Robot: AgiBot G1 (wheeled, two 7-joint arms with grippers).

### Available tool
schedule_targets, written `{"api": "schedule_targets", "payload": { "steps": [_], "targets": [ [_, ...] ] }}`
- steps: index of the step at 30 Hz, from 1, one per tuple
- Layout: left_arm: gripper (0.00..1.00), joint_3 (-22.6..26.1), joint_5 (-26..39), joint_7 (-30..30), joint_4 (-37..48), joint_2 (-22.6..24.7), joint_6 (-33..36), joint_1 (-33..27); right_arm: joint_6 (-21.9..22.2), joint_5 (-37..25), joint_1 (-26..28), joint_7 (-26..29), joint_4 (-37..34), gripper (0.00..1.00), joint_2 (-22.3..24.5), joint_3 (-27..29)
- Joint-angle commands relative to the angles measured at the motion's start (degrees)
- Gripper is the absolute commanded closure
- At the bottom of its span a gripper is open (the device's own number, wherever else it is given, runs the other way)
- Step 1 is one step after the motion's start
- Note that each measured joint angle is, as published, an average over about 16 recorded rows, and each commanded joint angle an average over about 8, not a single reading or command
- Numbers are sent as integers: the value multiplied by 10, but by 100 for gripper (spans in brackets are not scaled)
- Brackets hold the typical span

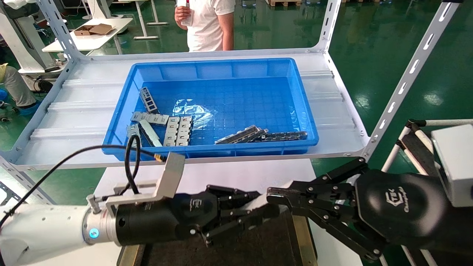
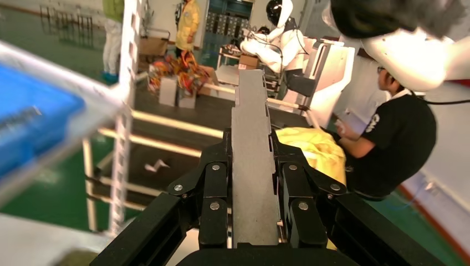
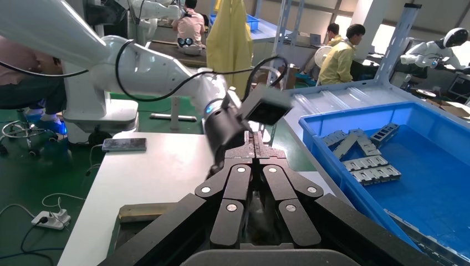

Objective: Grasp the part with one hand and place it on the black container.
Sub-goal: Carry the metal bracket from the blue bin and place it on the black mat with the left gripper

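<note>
Left wrist view: the part [image 2: 252, 166] is seen pinched flat between the fingers of the left gripper [image 2: 252, 183], projecting well beyond the tips. Head view: the left gripper [image 1: 255, 216] is overlapped by the right gripper [image 1: 275, 201], whose fingers are pressed together with nothing between them, above the black container [image 1: 258, 247] at the table's near edge. Beyond, silver plates are left in the blue bin [image 1: 122, 111].
</note>
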Motion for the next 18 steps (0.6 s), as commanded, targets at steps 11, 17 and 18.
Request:
{"api": "schedule_targets", "payload": {
  "steps": [11,17,18],
  "targets": [
    [100,-4,-26,-48,-129,-20,-130,193,0,0,0,0,0,100,0,0],
    [100,-12,-31,-55,-134,5,-218,242,0,0,0,0,0,100,0,-1],
    [100,-14,-33,-55,-131,11,-231,247,0,0,0,0,0,100,0,-1]
  ]
}}
